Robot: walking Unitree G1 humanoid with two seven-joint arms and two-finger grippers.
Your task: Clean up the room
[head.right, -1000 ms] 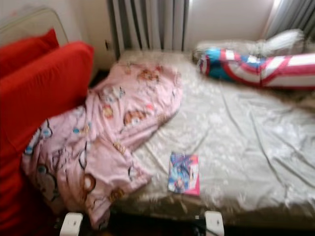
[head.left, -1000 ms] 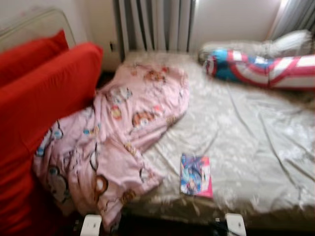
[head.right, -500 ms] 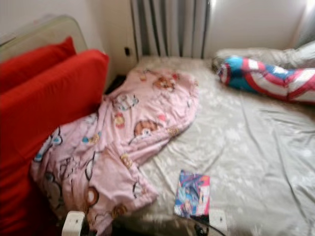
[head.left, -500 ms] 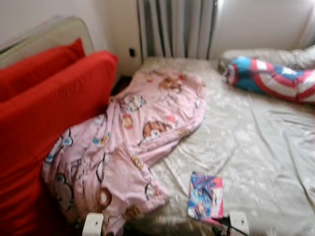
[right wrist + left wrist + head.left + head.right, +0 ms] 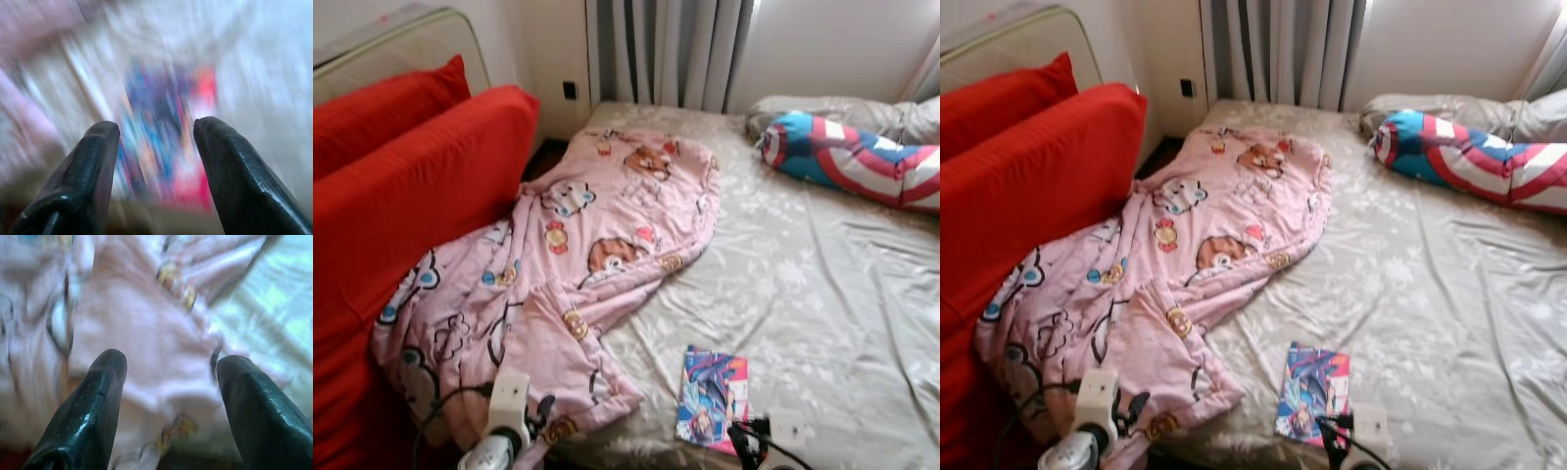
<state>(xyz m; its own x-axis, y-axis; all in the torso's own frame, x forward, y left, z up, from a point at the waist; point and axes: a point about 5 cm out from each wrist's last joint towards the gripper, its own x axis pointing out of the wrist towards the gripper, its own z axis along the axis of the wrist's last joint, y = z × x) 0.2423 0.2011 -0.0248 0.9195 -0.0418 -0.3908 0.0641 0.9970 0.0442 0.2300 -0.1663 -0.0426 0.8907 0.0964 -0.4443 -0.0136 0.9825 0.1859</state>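
Raised, left pincer [image 5: 168,377] spread over blanket [image 5: 558,284] edge, book [image 5: 712,397] near bed [image 5: 822,294] edge

The right wrist view is smeared by motion, so the colourful book [image 5: 164,142] between the right gripper's [image 5: 155,128] spread fingers reads only as blue, red and pink streaks, but its cover picture is clearer in the head views. The left wrist view is also soft: the prints on the pink blanket [image 5: 146,333] beyond the left gripper's [image 5: 168,363] parted fingers are unreadable blobs. In the left eye view the striped bolster [image 5: 862,162] and grey pillow [image 5: 842,108] run off the right edge, the red cushions [image 5: 401,196] off the left, and both arms are cut by the bottom edge.
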